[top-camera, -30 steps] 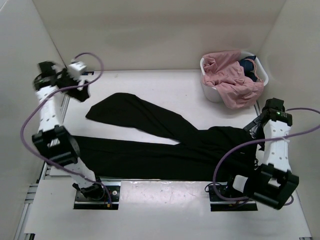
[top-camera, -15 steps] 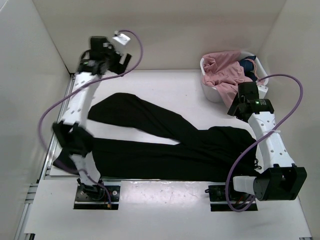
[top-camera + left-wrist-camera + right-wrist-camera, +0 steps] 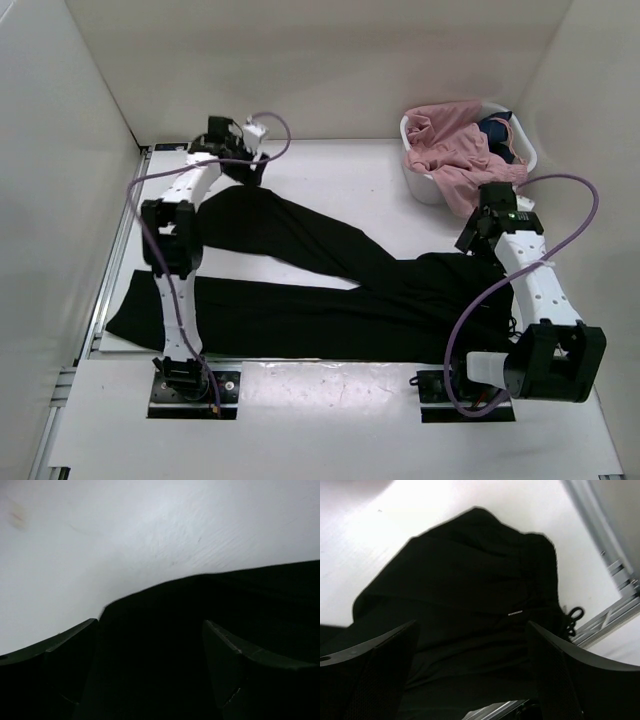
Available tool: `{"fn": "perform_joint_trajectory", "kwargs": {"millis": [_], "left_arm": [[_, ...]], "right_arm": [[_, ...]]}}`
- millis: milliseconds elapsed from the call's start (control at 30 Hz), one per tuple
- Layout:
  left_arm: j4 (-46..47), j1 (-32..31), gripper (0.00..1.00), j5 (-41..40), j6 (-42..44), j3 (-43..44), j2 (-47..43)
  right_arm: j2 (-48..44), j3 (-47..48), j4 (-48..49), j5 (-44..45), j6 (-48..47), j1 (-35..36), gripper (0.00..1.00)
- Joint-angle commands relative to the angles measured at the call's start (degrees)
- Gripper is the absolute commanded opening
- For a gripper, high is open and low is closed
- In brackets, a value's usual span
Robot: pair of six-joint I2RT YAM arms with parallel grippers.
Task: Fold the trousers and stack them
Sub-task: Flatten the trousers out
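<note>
— Which way do our trousers (image 3: pixel 330 290) run?
— Left to right across the table (image 3: pixel 350 180): far leg's hem (image 3: pixel 200 610) under our open left gripper (image 3: pixel 150 645), waistband (image 3: pixel 530 580) under our open right gripper (image 3: pixel 470 650).

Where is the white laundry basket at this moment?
The basket sits at the far right corner of the table in the top view, holding pink clothes, beyond the black trousers.

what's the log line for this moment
trousers: spread, unfolded | left pincer: open above leg end | right pincer: open above waist
</note>
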Motion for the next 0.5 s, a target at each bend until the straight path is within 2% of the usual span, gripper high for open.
{"fn": "perform_joint_trajectory", "kwargs": {"millis": [0, 100, 400, 467], "left_arm": [[-2.9, 1.27, 0.95, -3.97, 0.5, 6.64, 4.17], [-2.9, 1.8, 1.0, -4.5, 1.11, 10.42, 8.66], [-1.75, 2.94, 1.0, -11.09, 4.19, 3.68, 12.54], [-1.75, 2.94, 0.92, -11.09, 5.24, 1.04, 11.76]], "right_arm": [[1.5, -2.78, 3.74, -9.19, 2.13, -4.3, 0.9], [5.98, -3.48, 4.89, -17.35, 2.13, -10.01, 0.9], [17.67, -3.48, 9.9, -17.38, 3.27, -14.5, 0.9], [20.49, -3.48, 9.9, -17.38, 3.97, -15.04, 0.9]]}}
